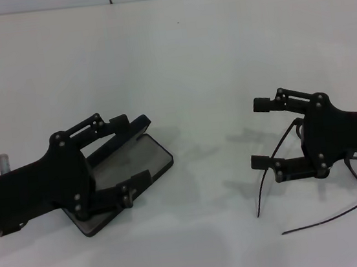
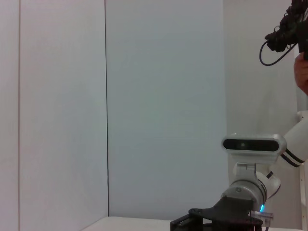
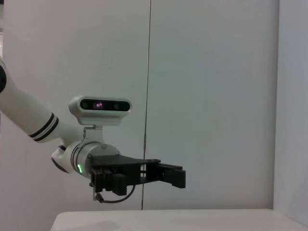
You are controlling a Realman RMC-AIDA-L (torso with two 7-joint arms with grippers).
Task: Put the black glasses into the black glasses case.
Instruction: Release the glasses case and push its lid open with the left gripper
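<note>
The black glasses case (image 1: 150, 155) lies open at the left of the white table, its grey lining facing up. My left gripper (image 1: 130, 151) hovers right over it, open, with one finger on each side of the case. The black glasses (image 1: 261, 201) lie at the right, mostly hidden under my right gripper (image 1: 260, 133), which is open. Two slim temple arms stick out from beneath that gripper, toward the table's front edge. The right wrist view shows the left gripper (image 3: 171, 174) side-on above the table.
The white table (image 1: 195, 60) stretches between the two arms and back to a pale wall. In the left wrist view the right gripper (image 2: 192, 220) and its wrist camera (image 2: 251, 144) show low down, and a dark cable (image 2: 272, 45) hangs at the upper corner.
</note>
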